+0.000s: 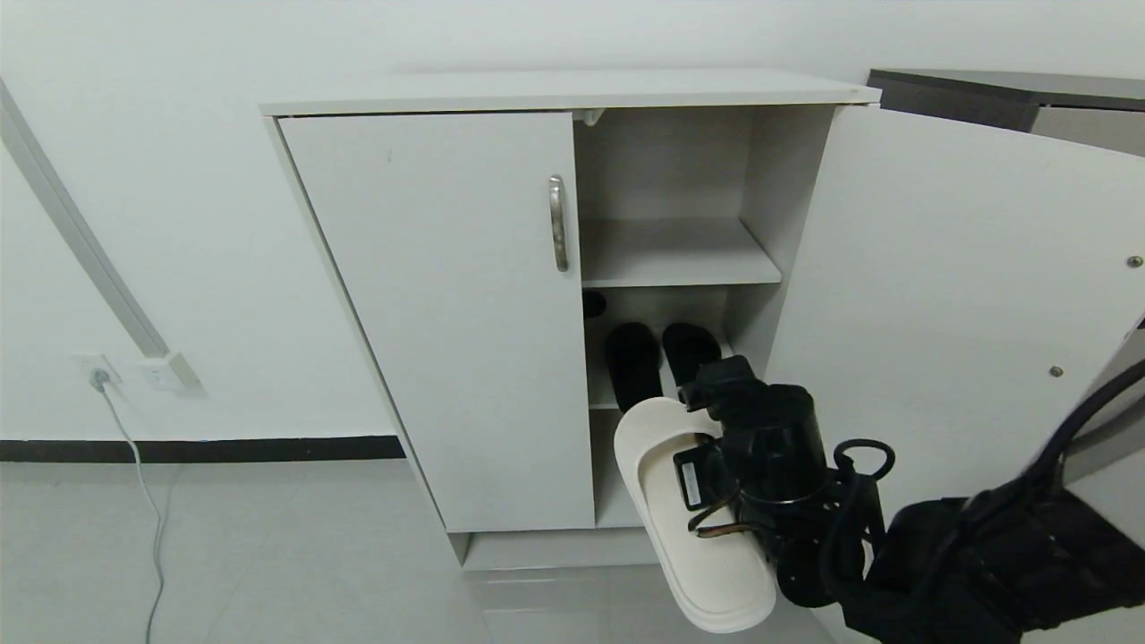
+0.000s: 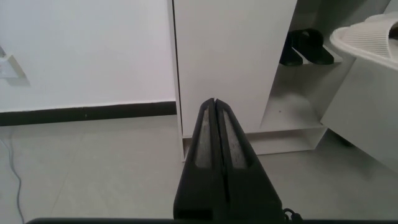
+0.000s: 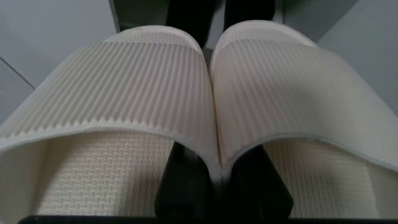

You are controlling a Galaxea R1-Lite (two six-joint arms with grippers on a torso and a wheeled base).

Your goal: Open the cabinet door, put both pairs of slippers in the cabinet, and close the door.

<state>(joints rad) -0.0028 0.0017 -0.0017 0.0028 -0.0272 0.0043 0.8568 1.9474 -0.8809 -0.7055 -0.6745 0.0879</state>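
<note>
- You have the white slippers [image 1: 689, 528] in the right gripper [image 1: 716, 456]. It is clamped on the pair where the two meet, with its fingers tucked under the straps.
- The slippers are cream-white with ribbed straps [image 3: 143, 93] and a pebbled footbed. They are held side by side.
- The pair hangs just in front of the cabinet [image 1: 555, 89], outside its open right half and low, about level with the bottom compartment. The toe ends are nearer the cabinet.
- The cabinet's right door [image 1: 939, 313] is swung wide. Its left door [image 1: 447, 313] is shut, with a metal handle [image 1: 558, 224] on it.
- Black slippers [image 1: 632, 358] lie side by side inside the cabinet on the middle shelf, below the upper shelf [image 1: 671, 255].
- There is a small dark shape [image 1: 593, 304] inside the cabinet at the left door's edge. You cannot tell what it is.
- The left gripper [image 2: 214, 143] has its fingers pressed together with nothing in them. It is low and well short of the cabinet, facing the shut door.
</note>
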